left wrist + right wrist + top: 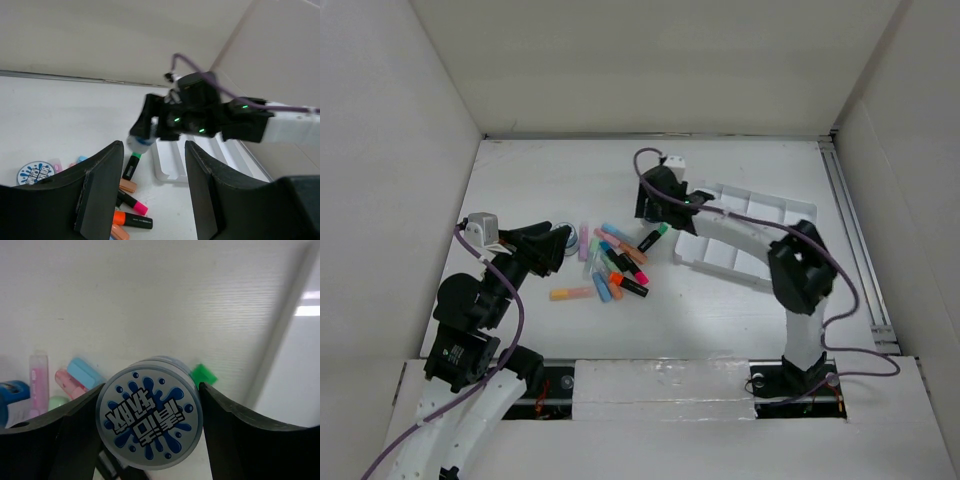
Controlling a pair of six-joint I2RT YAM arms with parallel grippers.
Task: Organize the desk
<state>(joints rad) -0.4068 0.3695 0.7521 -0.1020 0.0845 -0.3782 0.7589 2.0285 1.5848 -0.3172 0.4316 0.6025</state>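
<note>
Right gripper (150, 395) is closed on a round pale-blue plastic tub (149, 422) with a glossy blue-splash printed lid, one black finger pressed to each side of the curved wall. The tub is clear of the surface. Left gripper (154, 150) has its jaws apart and nothing between them, near the left end of the marker pile. The desk (720, 320), a large matte-white flat top walled by white panels, lies under both arms. Risk: flat fingers on a smooth round wall give only narrow contact, so the tub may twist or slip out. If dropped, it would land among the loose pile of smooth cylindrical highlighters and markers (612, 262), and those barrels would likely roll and scatter. The rigid white compartmented plastic tray (760, 205) sits just right of the gripper. Its dividers could catch the tub's edge if it is lowered off-centre.
</note>
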